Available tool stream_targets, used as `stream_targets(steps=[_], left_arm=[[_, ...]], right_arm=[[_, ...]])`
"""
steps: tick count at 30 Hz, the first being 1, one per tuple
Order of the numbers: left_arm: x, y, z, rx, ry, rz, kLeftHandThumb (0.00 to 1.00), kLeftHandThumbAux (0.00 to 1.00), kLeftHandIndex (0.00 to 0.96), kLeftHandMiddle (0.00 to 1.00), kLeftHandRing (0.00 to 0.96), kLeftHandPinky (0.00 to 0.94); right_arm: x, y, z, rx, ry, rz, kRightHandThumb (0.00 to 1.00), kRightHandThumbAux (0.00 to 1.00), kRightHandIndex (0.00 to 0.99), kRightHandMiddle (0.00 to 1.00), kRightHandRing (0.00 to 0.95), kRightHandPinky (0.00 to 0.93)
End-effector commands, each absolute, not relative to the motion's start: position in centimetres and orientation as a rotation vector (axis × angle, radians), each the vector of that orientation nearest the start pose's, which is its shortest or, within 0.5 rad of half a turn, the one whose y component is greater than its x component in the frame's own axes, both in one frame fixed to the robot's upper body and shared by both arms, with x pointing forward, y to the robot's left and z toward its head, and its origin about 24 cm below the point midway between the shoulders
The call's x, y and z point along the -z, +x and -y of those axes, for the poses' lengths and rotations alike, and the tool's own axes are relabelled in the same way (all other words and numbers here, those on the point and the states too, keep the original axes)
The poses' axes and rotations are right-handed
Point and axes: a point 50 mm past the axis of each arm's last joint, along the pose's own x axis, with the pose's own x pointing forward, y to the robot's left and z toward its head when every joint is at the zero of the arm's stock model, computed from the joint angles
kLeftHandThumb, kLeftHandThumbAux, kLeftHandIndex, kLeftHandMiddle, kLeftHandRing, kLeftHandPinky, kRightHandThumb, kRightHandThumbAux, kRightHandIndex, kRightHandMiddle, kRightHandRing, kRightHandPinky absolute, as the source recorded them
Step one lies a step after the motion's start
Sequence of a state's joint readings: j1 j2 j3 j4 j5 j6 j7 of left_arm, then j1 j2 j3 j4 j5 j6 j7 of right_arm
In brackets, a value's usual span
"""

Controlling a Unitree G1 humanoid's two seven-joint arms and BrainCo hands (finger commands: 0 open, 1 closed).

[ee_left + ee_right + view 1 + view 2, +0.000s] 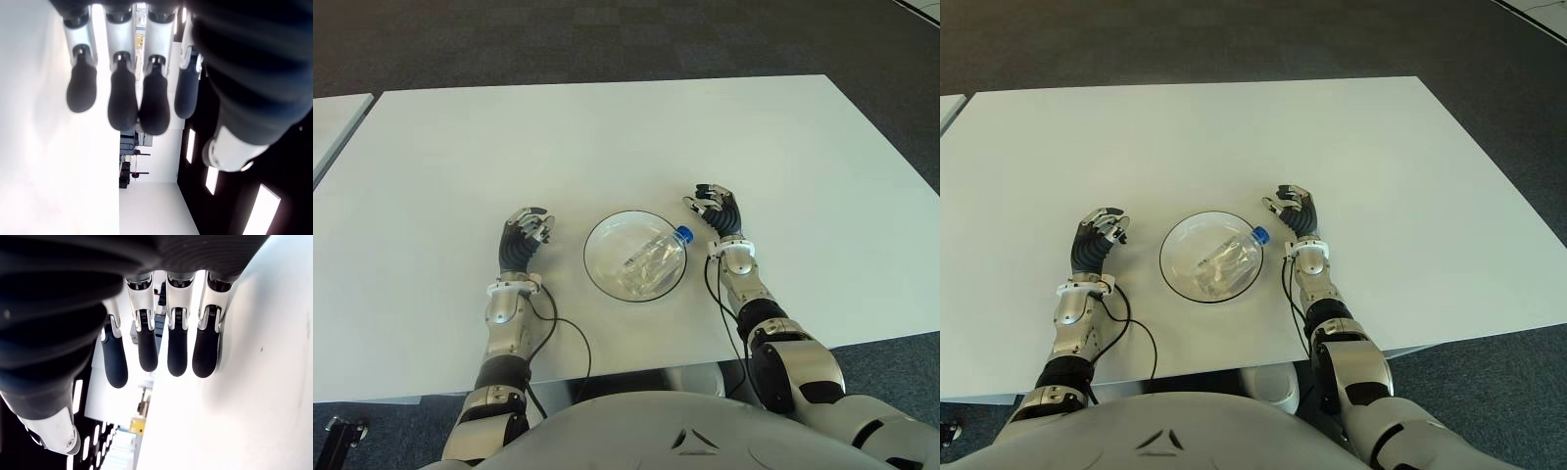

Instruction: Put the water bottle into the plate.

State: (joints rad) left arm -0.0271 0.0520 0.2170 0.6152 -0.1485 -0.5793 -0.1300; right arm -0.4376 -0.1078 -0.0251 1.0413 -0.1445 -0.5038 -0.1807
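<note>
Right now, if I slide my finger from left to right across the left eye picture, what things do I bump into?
Left hand → plate → water bottle, lying in the plate → right hand. All of them are on the white table.

Office or lab-type room: large plain white counter (607, 137), dark grey checkered carpet-tile floor (558, 44) around it, second white table edge (333, 117) at left. Wrist views show white walls, ceiling light panels (264, 205).

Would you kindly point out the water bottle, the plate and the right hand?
water bottle (653, 258): left eye view, clear body.
plate (604, 233): left eye view, bare inner wall.
right hand (718, 209): left eye view, back of hand.
</note>
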Motion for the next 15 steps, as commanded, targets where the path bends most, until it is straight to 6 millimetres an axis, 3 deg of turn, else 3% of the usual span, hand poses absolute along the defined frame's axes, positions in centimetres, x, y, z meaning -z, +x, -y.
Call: stream_targets(steps=[1,15], left_arm=[[3.34,22.33,-21.09,-0.163,-0.074,-0.005,0.706,0.716,0.435,0.696,0.687,0.668],[3.37,22.40,-21.10,-0.167,-0.068,-0.014,0.707,0.716,0.435,0.698,0.690,0.663]], right_arm=[[4.00,29.00,16.88,0.059,-0.258,-0.192,0.708,0.727,0.431,0.636,0.636,0.621],[4.21,28.74,17.28,0.047,-0.257,-0.181,0.709,0.728,0.432,0.646,0.653,0.641]])
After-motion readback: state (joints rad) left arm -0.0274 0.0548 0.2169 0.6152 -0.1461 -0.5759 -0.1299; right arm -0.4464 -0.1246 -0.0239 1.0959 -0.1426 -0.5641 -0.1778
